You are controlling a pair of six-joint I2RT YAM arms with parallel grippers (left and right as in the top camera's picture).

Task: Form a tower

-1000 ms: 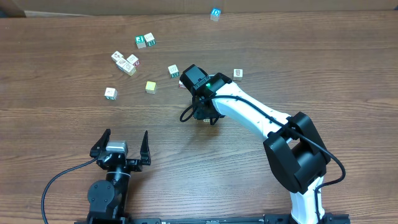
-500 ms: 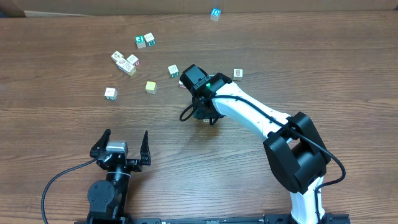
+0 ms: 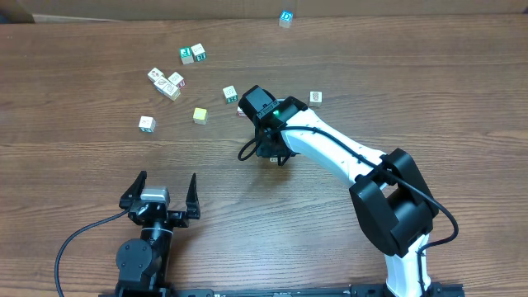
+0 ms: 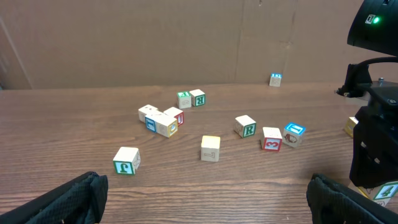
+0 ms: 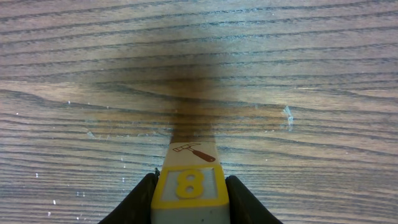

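In the right wrist view my right gripper (image 5: 189,199) is shut on a wooden cube (image 5: 188,185) whose near face carries a yellow 8 in a yellow frame. Both dark fingers (image 5: 140,202) press its sides. Beyond that face runs a pale face with a hammer picture (image 5: 193,152), just above the wood table. Whether this is the tower or a single cube I cannot tell. Overhead, the right gripper (image 3: 264,148) covers it. The left wrist view shows a teal-marked cube (image 4: 387,190) under that gripper. My left gripper (image 3: 162,191) stands open and empty near the front edge.
Several loose picture cubes lie scattered at the back left, among them a yellow one (image 3: 200,115), a green-marked pair (image 3: 192,54) and a cluster (image 3: 167,82). One cube (image 3: 315,98) lies right of the right arm, and a blue one (image 3: 285,17) sits by the far edge.
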